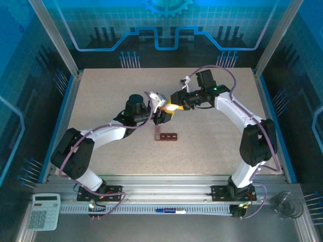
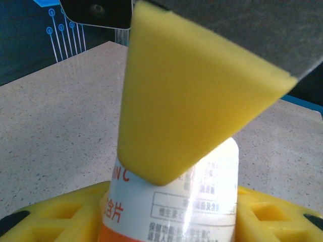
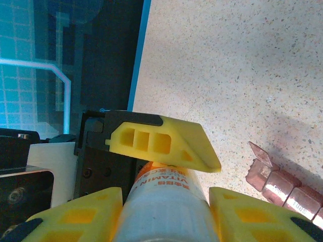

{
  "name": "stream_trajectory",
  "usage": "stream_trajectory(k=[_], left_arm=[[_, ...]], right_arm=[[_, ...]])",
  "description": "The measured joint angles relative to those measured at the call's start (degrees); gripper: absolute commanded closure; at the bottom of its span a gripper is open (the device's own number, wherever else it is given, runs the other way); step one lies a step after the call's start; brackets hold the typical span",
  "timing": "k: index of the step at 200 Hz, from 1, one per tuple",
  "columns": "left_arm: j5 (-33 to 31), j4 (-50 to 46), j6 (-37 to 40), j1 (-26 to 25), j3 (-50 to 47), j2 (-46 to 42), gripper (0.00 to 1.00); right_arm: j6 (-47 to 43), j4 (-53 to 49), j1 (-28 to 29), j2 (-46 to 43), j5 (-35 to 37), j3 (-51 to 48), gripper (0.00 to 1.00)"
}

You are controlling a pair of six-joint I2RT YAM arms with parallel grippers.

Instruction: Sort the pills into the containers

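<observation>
worktop (image 1: 212,146): speckled beige, edged by aluminium rails
white bottle (image 2: 202,201): orange band, printed label with red lettering
calculator (image 1: 44,212): pale, at the near-left corner, off the worktop
clear cup (image 1: 287,204): at the near-right corner
blue pen (image 1: 169,210): lying along the front rail
</observation>
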Motion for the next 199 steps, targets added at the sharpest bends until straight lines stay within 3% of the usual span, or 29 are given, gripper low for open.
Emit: stream_trajectory(k=[49, 90, 119, 163, 199], left_arm=[[0.81, -0.02, -0.09, -0.26, 0.17, 0.17, 0.69], [0.79, 0.04, -1.55, -0.31, 0.26, 0.17, 0.87], [0.74, 0.04, -2.95, -0.31, 0.28, 0.17, 0.91], [0.76, 0.04, -4.57, -0.31, 0.28, 0.17, 1.00], [0.79, 0.55, -6.23, -0.31, 0.37, 0.17, 1.00]], right_arm=[[0.00, 0.00, -0.02, 0.00, 0.00, -0.11, 0.64], [0.37, 0.00, -0.48, -0.22, -0.15, -0.20, 0.40], [1.07, 0.02, -3.58, -2.56, -0.15, -0.28, 0.29], [2.95, 1.62, -9.46, -9.51, 0.48, -1.42, 0.27], [4.59, 2.32, -9.33, -13.84, 5.62, -3.85, 0.26]])
